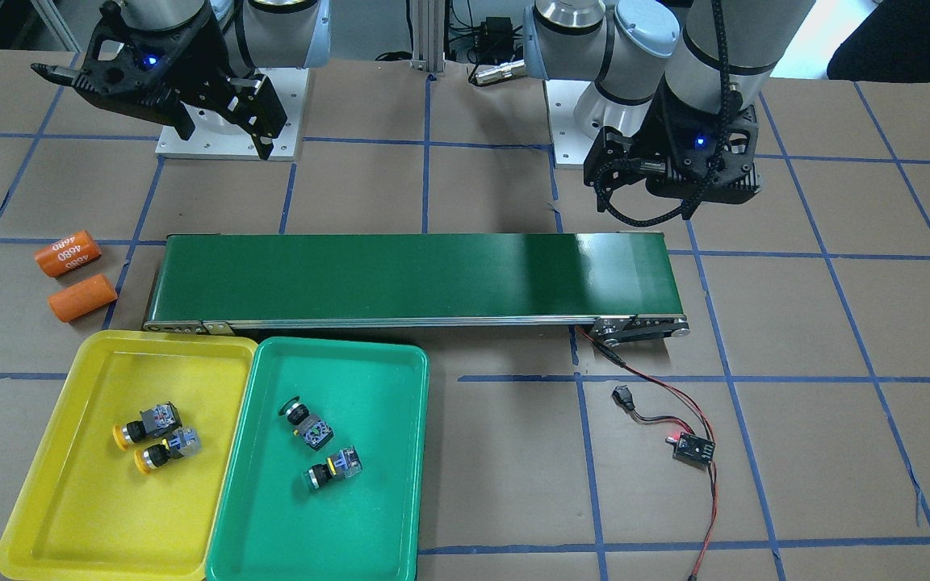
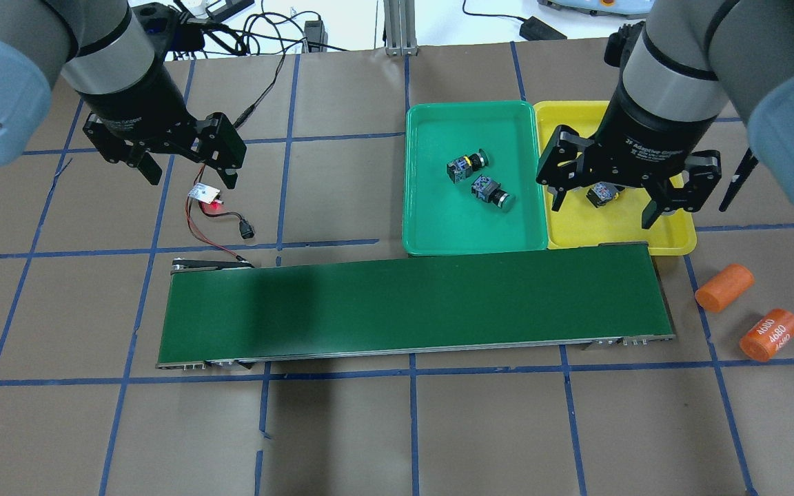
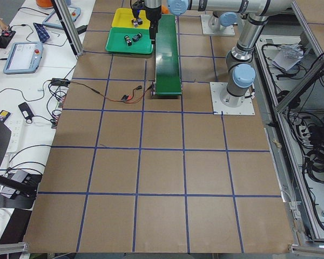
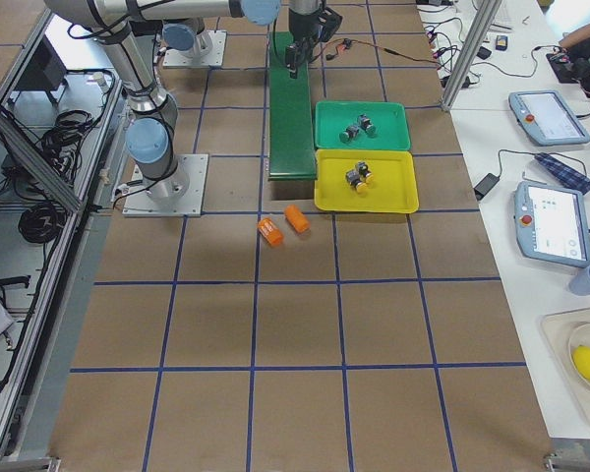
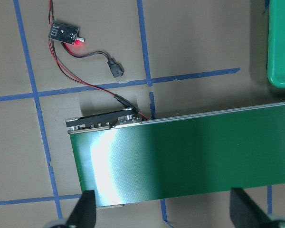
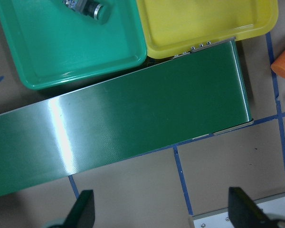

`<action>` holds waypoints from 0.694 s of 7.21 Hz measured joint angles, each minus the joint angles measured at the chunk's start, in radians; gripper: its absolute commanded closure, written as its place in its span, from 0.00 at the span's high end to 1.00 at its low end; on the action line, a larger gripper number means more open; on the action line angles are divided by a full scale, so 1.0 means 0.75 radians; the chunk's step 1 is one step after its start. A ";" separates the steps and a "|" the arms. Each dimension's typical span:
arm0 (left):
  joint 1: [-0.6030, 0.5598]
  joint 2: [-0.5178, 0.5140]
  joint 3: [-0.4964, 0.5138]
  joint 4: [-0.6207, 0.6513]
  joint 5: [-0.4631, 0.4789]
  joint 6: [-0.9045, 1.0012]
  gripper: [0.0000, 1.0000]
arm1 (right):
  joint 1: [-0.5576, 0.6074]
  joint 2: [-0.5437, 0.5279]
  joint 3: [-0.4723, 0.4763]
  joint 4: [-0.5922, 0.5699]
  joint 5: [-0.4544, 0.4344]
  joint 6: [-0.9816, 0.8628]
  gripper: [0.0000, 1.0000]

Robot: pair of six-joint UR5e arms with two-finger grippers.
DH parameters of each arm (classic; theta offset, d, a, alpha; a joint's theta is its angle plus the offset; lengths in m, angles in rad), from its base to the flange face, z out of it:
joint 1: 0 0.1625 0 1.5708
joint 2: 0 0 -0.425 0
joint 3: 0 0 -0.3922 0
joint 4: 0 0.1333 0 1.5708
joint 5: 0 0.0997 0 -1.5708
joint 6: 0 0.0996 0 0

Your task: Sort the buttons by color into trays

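Two yellow-capped buttons [image 1: 146, 425] [image 1: 166, 450] lie in the yellow tray [image 1: 69, 508]. Two green-capped buttons [image 1: 303, 420] [image 1: 334, 468] lie in the green tray [image 1: 376, 524]. In the overhead view the green buttons [image 2: 466, 165] [image 2: 492, 191] show in the green tray [image 2: 438, 227]. My right gripper [image 2: 602, 210] hangs open and empty above the belt near the yellow tray [image 2: 617, 238] and hides most of the yellow buttons. My left gripper [image 2: 190, 176] is open and empty, beyond the belt's left end. Both wrist views show wide-spread empty fingers.
A long dark-green conveyor belt [image 2: 411, 310] runs across the table in front of the trays. Two orange cylinders [image 2: 724, 287] [image 2: 769, 335] lie right of the belt. A small sensor board with red and black wires [image 2: 205, 195] lies under my left gripper.
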 measured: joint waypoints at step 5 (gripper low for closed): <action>0.002 -0.004 -0.001 0.002 0.000 0.002 1.00 | -0.017 0.017 0.026 -0.015 0.006 -0.283 1.00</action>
